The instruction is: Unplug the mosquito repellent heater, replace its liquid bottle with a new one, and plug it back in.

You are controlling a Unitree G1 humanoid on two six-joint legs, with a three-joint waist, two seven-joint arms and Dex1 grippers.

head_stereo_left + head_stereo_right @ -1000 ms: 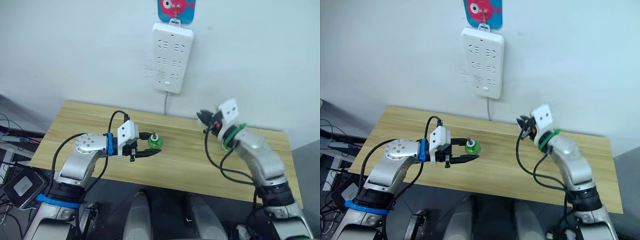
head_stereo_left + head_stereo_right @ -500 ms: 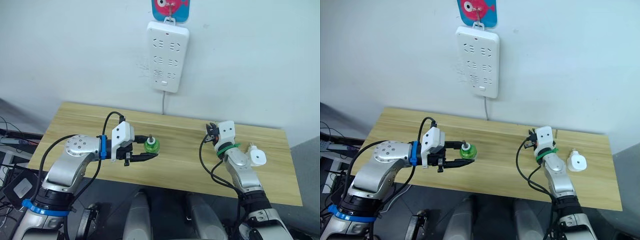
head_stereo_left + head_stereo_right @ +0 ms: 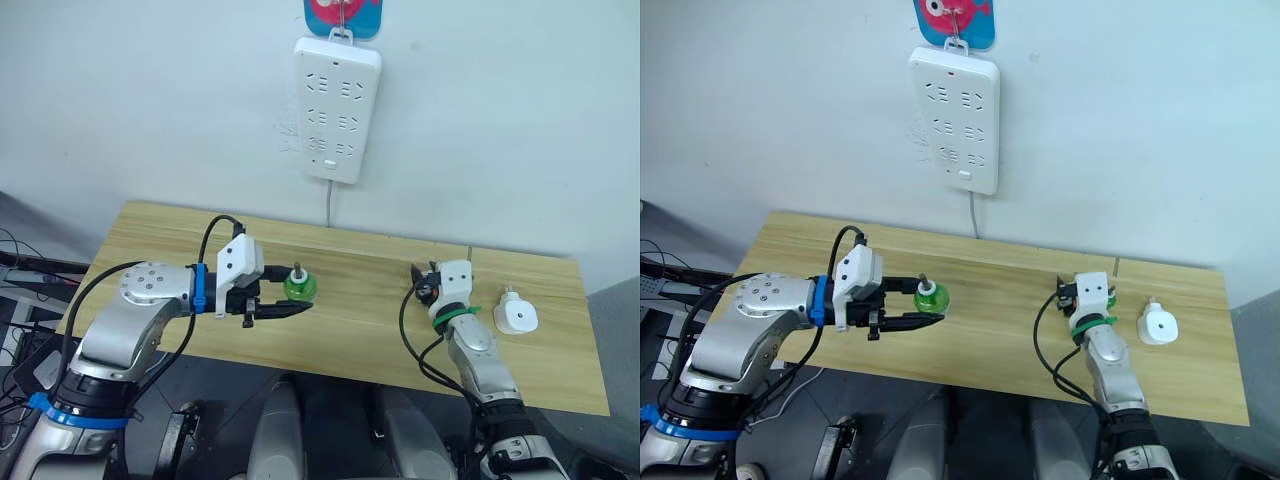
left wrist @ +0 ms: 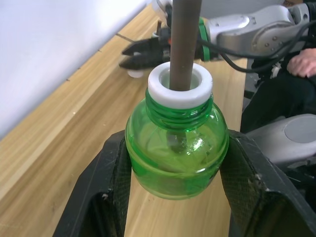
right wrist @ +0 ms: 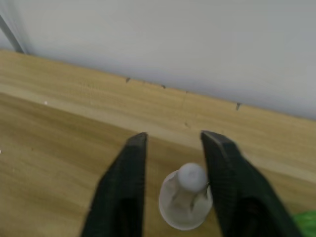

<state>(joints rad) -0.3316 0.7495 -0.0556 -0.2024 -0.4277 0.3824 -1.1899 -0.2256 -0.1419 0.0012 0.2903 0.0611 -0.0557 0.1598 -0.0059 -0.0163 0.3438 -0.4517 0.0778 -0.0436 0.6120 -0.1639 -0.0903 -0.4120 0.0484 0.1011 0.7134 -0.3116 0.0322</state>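
— Where is the small rounded white plastic heater [image 3: 517, 318]?

— At the right of the head frame, on the light wooden table [image 3: 370, 330], just beside my right gripper [image 3: 421, 285], whose jaws stand apart. Between those jaws, the wrist view shows a small white cap-like piece [image 5: 186, 196].

— And your left?

— My left gripper [image 3: 285, 300] is clamped on the round green liquid bottle [image 4: 177, 142] left of centre. A white multi-socket power strip [image 3: 334, 96] hangs top centre.

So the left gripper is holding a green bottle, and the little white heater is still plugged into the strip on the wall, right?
Not quite. The left gripper does hold the green bottle, but the white heater is not in the wall power strip: it lies on the wooden table beyond the right gripper, as the left eye view shows.
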